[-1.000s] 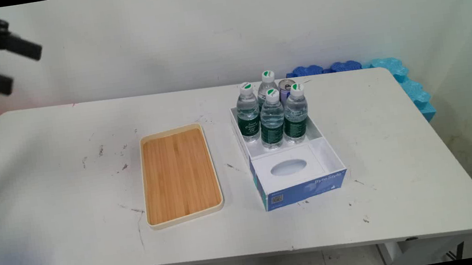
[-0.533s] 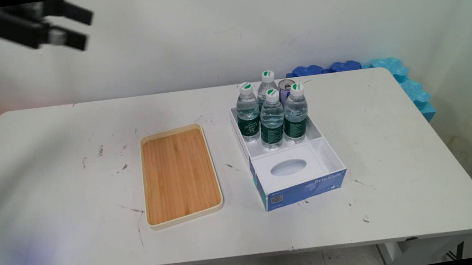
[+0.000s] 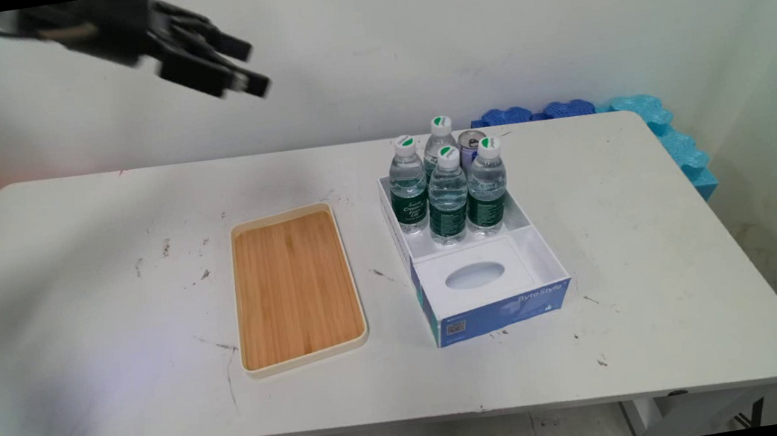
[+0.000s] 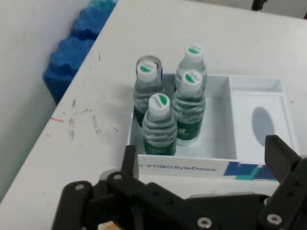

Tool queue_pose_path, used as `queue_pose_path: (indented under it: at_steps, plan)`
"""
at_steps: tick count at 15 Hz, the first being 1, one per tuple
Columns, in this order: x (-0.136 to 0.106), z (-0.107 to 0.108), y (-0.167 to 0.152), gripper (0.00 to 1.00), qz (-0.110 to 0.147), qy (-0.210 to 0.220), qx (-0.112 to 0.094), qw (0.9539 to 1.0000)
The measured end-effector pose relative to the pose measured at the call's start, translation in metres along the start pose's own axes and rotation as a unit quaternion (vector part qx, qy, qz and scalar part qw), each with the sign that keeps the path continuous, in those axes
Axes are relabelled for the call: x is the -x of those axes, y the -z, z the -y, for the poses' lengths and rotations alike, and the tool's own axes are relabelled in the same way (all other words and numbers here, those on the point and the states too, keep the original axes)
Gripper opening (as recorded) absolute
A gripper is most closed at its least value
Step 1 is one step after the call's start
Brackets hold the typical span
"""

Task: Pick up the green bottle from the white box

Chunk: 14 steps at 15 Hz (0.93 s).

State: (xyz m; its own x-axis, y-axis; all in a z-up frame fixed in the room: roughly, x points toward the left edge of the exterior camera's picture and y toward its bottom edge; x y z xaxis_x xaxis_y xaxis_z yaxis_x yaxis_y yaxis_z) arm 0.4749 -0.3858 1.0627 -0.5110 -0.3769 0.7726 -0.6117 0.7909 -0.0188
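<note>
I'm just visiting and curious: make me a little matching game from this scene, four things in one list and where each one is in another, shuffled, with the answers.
Things:
1. claw
2. wooden tray
3. water bottles
4. blue foam blocks

Places:
A. standing in the far end of the white and blue box
B. off the table's far right corner, by the wall
C. high in the air, over the table's far left part
D. flat on the table, left of the box

Pairs: 1-C, 2-D, 3-A, 4-B
</note>
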Motion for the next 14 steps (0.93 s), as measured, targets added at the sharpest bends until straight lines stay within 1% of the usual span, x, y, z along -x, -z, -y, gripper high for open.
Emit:
queue_pose_path:
  at_steps: [4,7,9,11,14]
  plan:
    - [0.016,0.004,-0.064,1.0,0.013,-0.003,-0.005,0.9999]
    - [0.027,0.012,-0.108,1.0,0.02,-0.009,-0.001,0.9998]
    - [0.035,0.02,-0.132,1.0,0.027,-0.016,0.006,0.9995]
    - [0.045,0.027,-0.152,1.0,0.032,-0.033,0.016,0.9988]
    - [0.057,0.038,-0.18,1.0,0.034,-0.059,0.032,0.9972]
